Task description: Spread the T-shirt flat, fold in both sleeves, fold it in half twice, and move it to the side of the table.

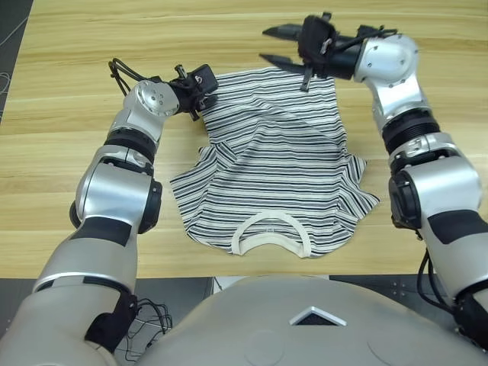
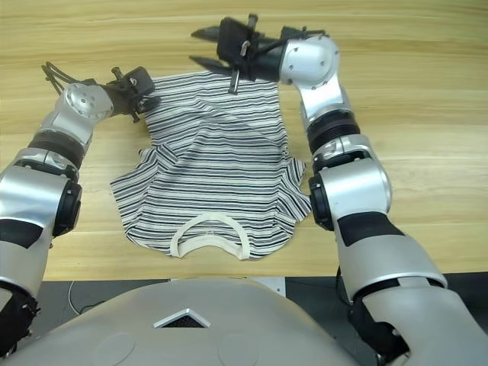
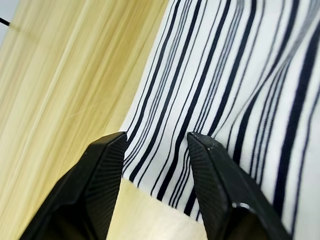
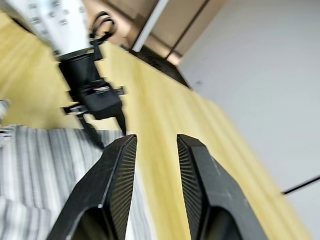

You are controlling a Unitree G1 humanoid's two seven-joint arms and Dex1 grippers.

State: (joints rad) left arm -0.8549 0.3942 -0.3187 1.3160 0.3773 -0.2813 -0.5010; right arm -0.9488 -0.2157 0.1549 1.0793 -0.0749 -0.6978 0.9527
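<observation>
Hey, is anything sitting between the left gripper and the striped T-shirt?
Nothing visible does. The left gripper is open right at the T-shirt's far left corner, with the fabric edge directly in front of its opening on the table.

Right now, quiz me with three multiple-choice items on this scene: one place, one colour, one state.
1. The T-shirt's collar lies: A at the far side; B at the side nearest the robot; C on a sleeve.
2. The collar is: A red; B green; C cream.
3. The left pincer is: A open at the far hem corner; B shut on a sleeve; C shut on the collar.
Answers: 1 B, the collar sits by the table's near edge; 2 C, its band shows cream; 3 A, its fingers stand apart over the shirt's edge.
</observation>
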